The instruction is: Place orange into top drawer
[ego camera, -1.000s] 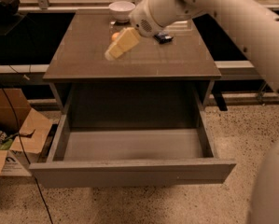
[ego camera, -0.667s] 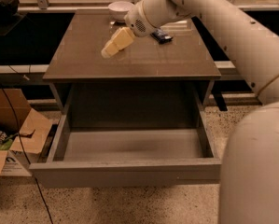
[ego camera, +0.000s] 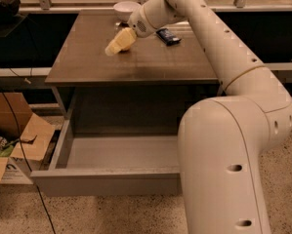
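Note:
My gripper (ego camera: pixel 117 43), pale yellow, hangs low over the brown top of the cabinet (ego camera: pixel 96 57), left of its middle and pointing down to the left. The arm reaches it from the right foreground. The orange shows only partly; the rest is hidden behind the gripper. The top drawer (ego camera: pixel 106 181) is pulled wide open below the cabinet top, and the part of its grey inside that I can see holds nothing. The arm covers its right part.
A white bowl (ego camera: pixel 126 7) stands at the back edge of the cabinet top. A dark snack packet (ego camera: pixel 167 35) lies right of the gripper. An open cardboard box (ego camera: pixel 16 135) sits on the floor to the left, with a black cable hanging in front of it.
The gripper has shifted slightly left over the cabinet top. The arm's lower segments have swung into the right foreground and now cover the drawer's right side.

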Tool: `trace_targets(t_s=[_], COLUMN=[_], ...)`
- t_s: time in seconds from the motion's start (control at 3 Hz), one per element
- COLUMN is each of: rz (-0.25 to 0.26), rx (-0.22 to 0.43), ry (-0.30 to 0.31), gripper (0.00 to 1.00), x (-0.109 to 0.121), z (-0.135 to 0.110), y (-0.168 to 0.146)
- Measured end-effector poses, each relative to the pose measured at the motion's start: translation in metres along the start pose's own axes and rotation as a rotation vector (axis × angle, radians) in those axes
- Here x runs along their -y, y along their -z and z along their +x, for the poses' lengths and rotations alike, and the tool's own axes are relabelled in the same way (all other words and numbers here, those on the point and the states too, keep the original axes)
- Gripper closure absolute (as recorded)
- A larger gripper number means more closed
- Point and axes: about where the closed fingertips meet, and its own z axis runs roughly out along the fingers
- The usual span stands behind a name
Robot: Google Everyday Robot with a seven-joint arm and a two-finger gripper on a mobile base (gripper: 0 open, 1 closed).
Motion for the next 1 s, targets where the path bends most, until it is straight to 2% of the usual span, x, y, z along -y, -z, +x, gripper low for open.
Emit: trace_targets(t_s=[0.33,1.0], rz=[0.0,0.091], rx=[0.0,0.017], ry=[0.0,-0.047], gripper=[0.0,0.0], x=[0.0,0.024], z=[0.0,0.006], y=[0.0,-0.009])
